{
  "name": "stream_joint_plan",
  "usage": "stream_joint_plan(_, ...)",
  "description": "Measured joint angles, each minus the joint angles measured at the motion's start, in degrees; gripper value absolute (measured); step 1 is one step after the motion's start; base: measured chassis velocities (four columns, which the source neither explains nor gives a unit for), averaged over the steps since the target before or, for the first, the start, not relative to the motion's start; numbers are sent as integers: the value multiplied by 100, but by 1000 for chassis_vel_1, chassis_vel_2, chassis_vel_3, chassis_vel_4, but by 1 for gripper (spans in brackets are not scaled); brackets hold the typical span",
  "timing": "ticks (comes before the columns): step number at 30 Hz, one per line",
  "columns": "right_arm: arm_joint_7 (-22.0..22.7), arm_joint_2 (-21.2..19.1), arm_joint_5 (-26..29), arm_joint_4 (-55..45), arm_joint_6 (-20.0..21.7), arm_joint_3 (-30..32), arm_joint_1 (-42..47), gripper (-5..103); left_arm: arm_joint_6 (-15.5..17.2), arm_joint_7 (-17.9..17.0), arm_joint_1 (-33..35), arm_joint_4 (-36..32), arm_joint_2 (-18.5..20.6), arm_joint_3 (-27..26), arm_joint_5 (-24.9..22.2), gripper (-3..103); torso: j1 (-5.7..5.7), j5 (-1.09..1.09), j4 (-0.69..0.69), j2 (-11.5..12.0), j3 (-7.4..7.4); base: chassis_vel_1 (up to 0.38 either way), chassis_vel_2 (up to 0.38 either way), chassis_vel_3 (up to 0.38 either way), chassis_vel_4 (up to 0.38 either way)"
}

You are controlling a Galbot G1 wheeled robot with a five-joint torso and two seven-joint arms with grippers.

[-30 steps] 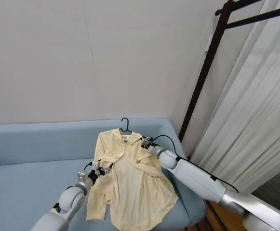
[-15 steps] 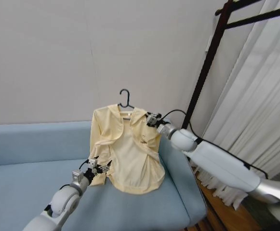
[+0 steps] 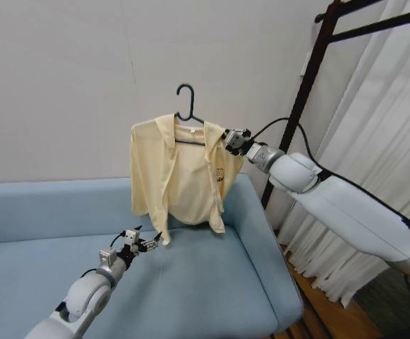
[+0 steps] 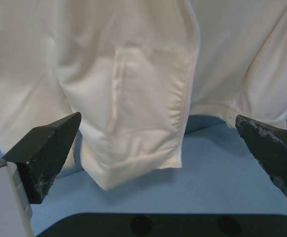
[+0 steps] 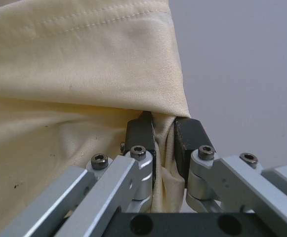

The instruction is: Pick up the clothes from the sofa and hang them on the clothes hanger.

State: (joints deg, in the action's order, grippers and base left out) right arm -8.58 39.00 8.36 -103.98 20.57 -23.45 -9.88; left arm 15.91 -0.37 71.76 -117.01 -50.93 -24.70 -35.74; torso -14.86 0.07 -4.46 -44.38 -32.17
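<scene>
Right gripper [image 3: 234, 140] grips the yellow jacket [image 3: 180, 173] at its shoulder. The right wrist view shows a fold of cloth squeezed between its pads [image 5: 141, 133]. The head view shows the jacket on a black hanger [image 3: 185, 106], in the air above the blue sofa [image 3: 42, 212]. Left gripper [image 3: 142, 244], low over the seat, is spread wide and holds nothing; the hem hangs before it.

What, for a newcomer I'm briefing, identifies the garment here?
Find the light blue sofa against the white wall. Above its seat the right gripper holds a pale yellow zip-front top by one shoulder. It alone hangs on a dark hanger, hem near the open left gripper.
</scene>
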Motion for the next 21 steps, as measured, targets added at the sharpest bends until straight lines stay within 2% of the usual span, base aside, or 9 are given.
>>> stream_joint_plan(7,131,-98,-249,90,-350,-47,122,9,-26,-48,-80,-190,237,-114,-288,100,0,1,-1,0,0,0,0,0,0)
stream_joint_plan(12,192,-121,-239,205,-586,20,126,9,-18,4,-223,-492,626,-439,-869,100,0,1,-1,0,0,0,0,0,0)
stream_joint_plan(18,298,-241,-162,224,-900,161,207,9,199,62,-297,-1093,1238,-1010,-1472,100,0,3,1,1,0,0,0,0,0)
stream_joint_plan(21,190,-377,-247,137,-897,232,210,9,266,35,-237,-1302,1273,-1103,-1549,100,0,0,1,1,1,0,0,0,0)
